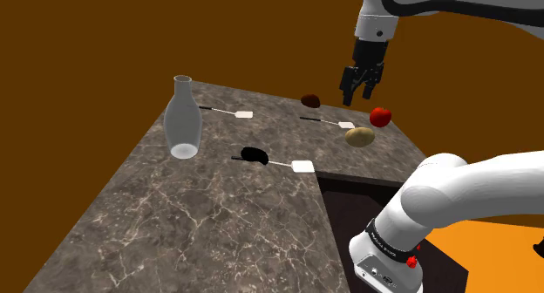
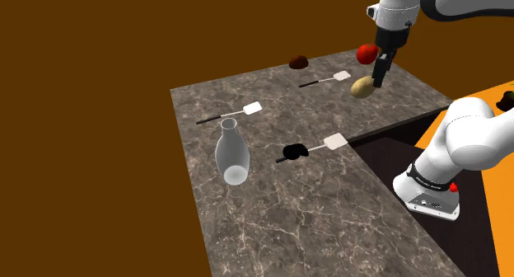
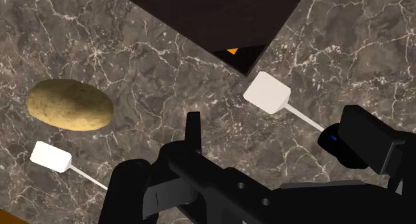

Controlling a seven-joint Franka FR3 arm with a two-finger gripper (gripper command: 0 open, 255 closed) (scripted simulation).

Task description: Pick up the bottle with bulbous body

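The bottle [image 1: 183,119] is translucent grey with a narrow neck and a bulbous body. It stands upright on the marble counter [image 1: 200,221] near that surface's left edge in the shoulder view, and the second exterior view shows the bottle [image 2: 231,152] too. My gripper [image 1: 360,92] hangs open above the far right part of the counter, well away from the bottle, with nothing between its fingers. From the other side the gripper [image 2: 380,73] hovers beside a potato [image 2: 362,87]. In the wrist view the gripper [image 3: 280,133] looks down on the counter beside the potato [image 3: 70,105].
A red fruit [image 1: 380,117] and the potato [image 1: 359,136] lie to the side of the gripper. A dark brown lump [image 1: 311,100] sits at the back. Three thin tools with white heads [image 1: 302,166] lie across the counter, one by a black blob [image 1: 254,154]. A dark recess [image 1: 357,191] cuts into the counter beside the stand.
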